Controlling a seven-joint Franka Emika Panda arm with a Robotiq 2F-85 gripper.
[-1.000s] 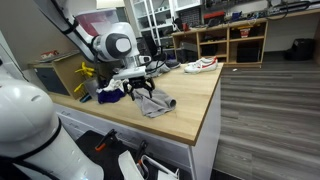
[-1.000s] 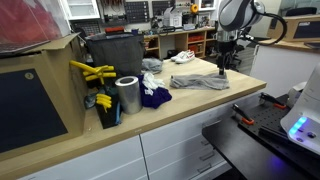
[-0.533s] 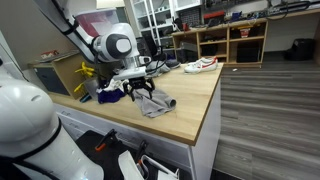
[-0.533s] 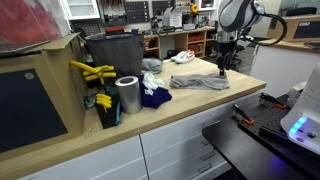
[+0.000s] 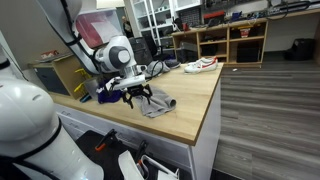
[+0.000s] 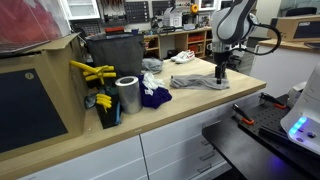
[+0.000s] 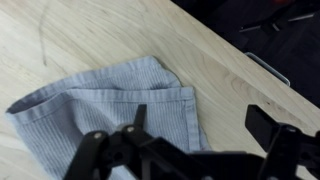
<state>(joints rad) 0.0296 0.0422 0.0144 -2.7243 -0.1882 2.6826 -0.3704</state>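
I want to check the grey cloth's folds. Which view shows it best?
The wrist view: the cloth fills much of the frame from above, ribbed weave and hem clear. Both exterior views show it only as a small crumpled grey patch on the counter.

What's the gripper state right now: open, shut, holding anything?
Gripper: open, holding nothing, jaws spread over the grey cloth.

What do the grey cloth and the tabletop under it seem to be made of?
Grey cloth: probably woven or knitted fabric, matte; fine ribs and a hemmed edge show.
Tabletop: looks like pale wood, smooth, slight sheen; grain lines show, but it could be laminate.
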